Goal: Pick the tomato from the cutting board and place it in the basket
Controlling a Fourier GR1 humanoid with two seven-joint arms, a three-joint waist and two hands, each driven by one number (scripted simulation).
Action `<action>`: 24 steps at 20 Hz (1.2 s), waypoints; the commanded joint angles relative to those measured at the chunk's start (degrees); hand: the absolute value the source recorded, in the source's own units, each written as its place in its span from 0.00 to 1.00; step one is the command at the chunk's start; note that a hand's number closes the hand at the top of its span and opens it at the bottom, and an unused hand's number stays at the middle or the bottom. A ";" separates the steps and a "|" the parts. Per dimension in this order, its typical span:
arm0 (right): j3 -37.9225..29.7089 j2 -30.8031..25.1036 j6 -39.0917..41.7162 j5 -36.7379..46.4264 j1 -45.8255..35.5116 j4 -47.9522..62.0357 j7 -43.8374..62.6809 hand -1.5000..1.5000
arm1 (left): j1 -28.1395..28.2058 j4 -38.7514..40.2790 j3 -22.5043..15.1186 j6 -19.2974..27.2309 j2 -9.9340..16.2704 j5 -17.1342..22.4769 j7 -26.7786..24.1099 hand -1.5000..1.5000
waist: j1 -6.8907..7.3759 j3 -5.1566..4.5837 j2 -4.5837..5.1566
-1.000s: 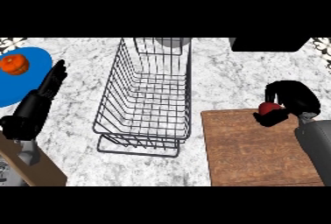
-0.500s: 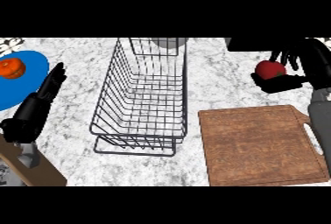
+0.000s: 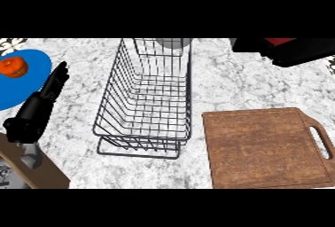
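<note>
The tomato (image 3: 280, 41) shows only as a small red sliver at the top right, almost all hidden by the right hand (image 3: 291, 51). The fingers of this hand wrap around it, so the hand is closed on it. The hand is a dark mass at the upper right edge, beyond the cutting board (image 3: 265, 147) and to the right of the wire basket (image 3: 147, 99). The left hand (image 3: 56, 80) rests at the left with straight fingers, pointing up, beside the blue plate (image 3: 20, 86), holding nothing. An orange fruit (image 3: 12, 67) lies on that plate.
</note>
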 commanded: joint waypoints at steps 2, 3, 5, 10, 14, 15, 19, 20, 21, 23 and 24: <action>1.51 2.47 5.68 -5.35 -13.60 -2.45 16.68 1.00 | -1.77 0.90 0.11 -0.65 0.34 0.20 0.33 0.50 | 0.31 -0.04 0.01; 3.49 5.21 3.44 -4.06 -13.20 -1.86 16.71 1.00 | -0.91 2.08 -0.15 0.14 -0.49 -0.50 -1.61 0.50 | 0.44 -0.02 0.20; 3.92 5.35 6.08 -5.66 -19.35 1.55 21.03 1.00 | -2.11 1.50 0.00 -0.74 -0.09 0.15 -0.84 0.50 | 0.62 -0.03 0.21; 6.83 10.76 4.25 -4.75 -25.78 4.25 28.42 1.00 | -2.66 4.17 0.14 0.34 -0.88 -0.99 -1.91 0.50 | 0.40 0.00 0.28; 7.82 13.61 1.21 -1.82 -27.82 14.09 24.93 1.00 | -2.30 0.99 0.09 0.28 -0.82 -1.13 0.44 0.50 | 0.91 0.02 0.43; 9.64 15.53 2.30 -2.28 -28.54 10.98 30.04 1.00 | -3.46 3.29 0.16 0.39 -0.56 -1.76 -0.78 0.50 | 0.43 0.02 0.32; 10.60 17.07 5.92 -3.73 -30.32 14.50 32.89 1.00 | -3.77 5.43 1.44 -0.26 0.06 -1.05 -2.52 0.50 | 0.25 0.01 0.35; 10.75 17.46 4.30 -2.06 -30.81 19.43 29.63 1.00 | -0.85 -0.07 0.92 -0.91 -0.02 -0.57 -0.55 0.50 | 1.15 0.02 0.38; 11.69 20.24 2.07 -1.12 -30.73 19.56 32.31 1.00 | 2.03 -2.76 -0.43 -0.87 -1.44 -0.72 -0.58 0.50 | 1.37 0.02 0.27; 10.06 18.78 4.68 -2.50 -32.34 20.92 32.99 1.00 | 0.93 -0.77 -0.42 0.30 -1.44 -2.30 -1.53 0.50 | 0.78 0.03 0.34; 13.79 19.91 4.57 0.05 -29.56 22.06 31.40 1.00 | 0.05 -0.95 -0.76 -0.27 -2.01 -1.43 -0.27 0.50 | 0.82 0.02 0.40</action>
